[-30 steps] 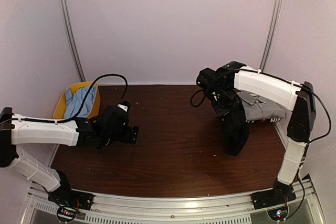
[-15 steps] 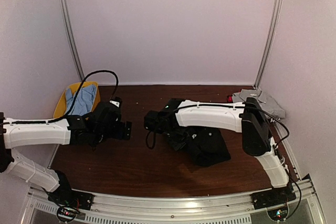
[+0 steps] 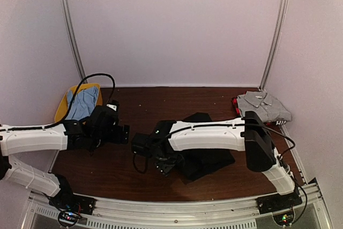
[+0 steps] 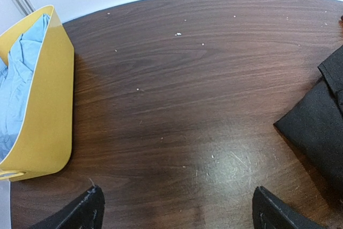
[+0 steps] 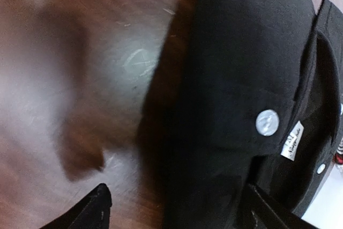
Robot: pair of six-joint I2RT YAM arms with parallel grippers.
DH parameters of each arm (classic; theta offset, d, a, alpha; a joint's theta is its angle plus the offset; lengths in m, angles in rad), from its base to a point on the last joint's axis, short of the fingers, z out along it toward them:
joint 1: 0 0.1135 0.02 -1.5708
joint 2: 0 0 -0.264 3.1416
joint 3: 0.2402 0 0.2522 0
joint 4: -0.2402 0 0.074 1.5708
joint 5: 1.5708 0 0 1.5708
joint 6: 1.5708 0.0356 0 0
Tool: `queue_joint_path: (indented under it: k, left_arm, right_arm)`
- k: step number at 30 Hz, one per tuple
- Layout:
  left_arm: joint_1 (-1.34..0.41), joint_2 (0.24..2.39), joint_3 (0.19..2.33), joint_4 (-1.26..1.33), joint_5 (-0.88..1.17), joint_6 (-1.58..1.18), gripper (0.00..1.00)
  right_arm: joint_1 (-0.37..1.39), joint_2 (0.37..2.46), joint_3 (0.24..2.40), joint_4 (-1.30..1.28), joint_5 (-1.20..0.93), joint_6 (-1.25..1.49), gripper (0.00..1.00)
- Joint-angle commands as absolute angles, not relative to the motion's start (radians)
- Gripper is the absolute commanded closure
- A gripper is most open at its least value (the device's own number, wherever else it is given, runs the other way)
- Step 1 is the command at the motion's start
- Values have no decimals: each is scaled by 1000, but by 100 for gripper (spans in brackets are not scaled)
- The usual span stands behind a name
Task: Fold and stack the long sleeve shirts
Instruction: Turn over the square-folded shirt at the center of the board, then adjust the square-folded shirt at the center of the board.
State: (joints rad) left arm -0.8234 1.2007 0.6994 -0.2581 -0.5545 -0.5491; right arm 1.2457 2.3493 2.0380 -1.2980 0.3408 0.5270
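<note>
Black shirt [image 3: 206, 154]: lies already folded, compact and fairly flat, on the table [image 3: 177, 105]. Its left edge sits directly below the right gripper's fingertips.
Collar end: a white neck label [image 5: 292, 142] and a pale button [image 5: 267, 122] lie beyond the fingertip on the cloth side.
Grey shirt [image 3: 263, 105]: a compact heap, apparently already folded, well apart from both pairs of fingers at the far right corner.
Right gripper [image 5: 177, 207]: fingers spread and pinching nothing. One tip is over black cloth, the other over bare wood.
Left gripper [image 4: 179, 213]: fingers spread wide and empty above bare table. A shirt corner lies past its right fingertip.
Yellow basket [image 4: 53, 95]: past the left fingertip, holding a light blue cloth [image 4: 21, 79].
Step in hand: probably straightening and placing the folded black shirt for stacking.
Doing it well: pinch all the layers together at a corner, not a single layer. Bring the left fingers to the opposite corner and shift the two together evenly, so the folded shirt lies smooth with the sleeves in. A grip through only one layer would likely pull the folds open.
Overhead view only: the shirt's whole outline, the grey heap, and how far each arm reaches.
Right wrist view only: the label, the buttons, and each tip's place against the cloth edge.
Left wrist view only: the gap between its tips and the bare wood below.
</note>
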Motion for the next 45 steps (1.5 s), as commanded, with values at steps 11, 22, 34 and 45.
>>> queue_joint_path:
  k: [11, 22, 34, 45]
  left_arm:
    - [-812, 1132, 661, -232, -569, -566, 2]
    - [-809, 1154, 660, -228, -555, -564, 2]
    - [-810, 1167, 650, -210, -540, -566, 2]
    - [-809, 1179, 650, -201, -533, -566, 2]
  right_arm:
    - [1171, 1938, 1752, -1013, 297, 508, 21]
    - [1072, 2077, 1749, -981, 262, 435, 36]
    - [1055, 2190, 1749, -1046, 292, 430, 48]
    - [1054, 2209, 1744, -1113, 356, 459, 69]
